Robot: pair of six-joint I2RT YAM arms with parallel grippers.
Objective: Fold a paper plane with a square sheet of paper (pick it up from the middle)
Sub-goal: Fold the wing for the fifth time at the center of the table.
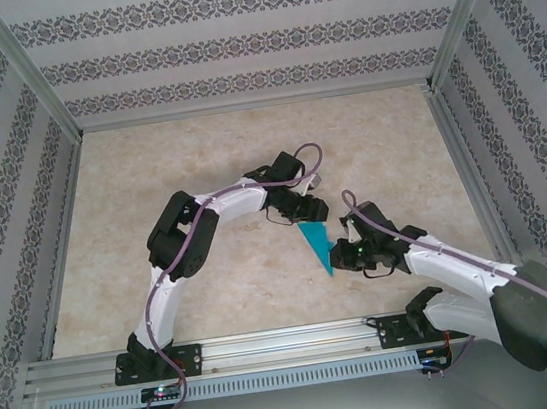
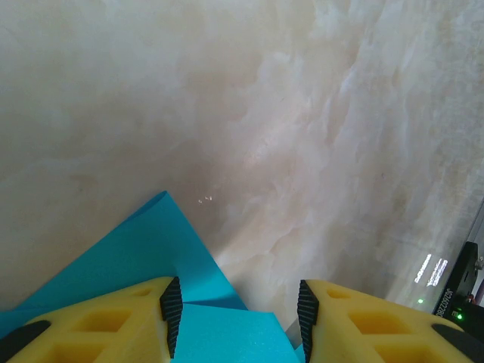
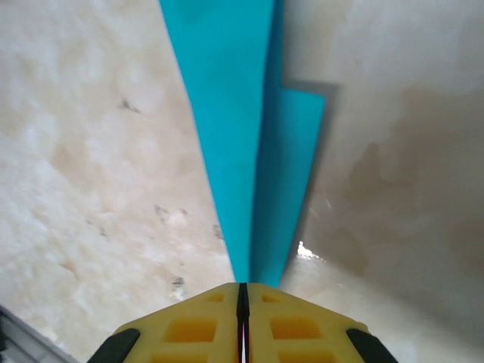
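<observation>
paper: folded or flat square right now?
Folded. The paper is a narrow pointed wedge with overlapping layers, and its narrow end is under the shut right gripper.

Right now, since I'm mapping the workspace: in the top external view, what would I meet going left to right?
In order: left arm's base → teal paper plane → right arm's base.
</observation>
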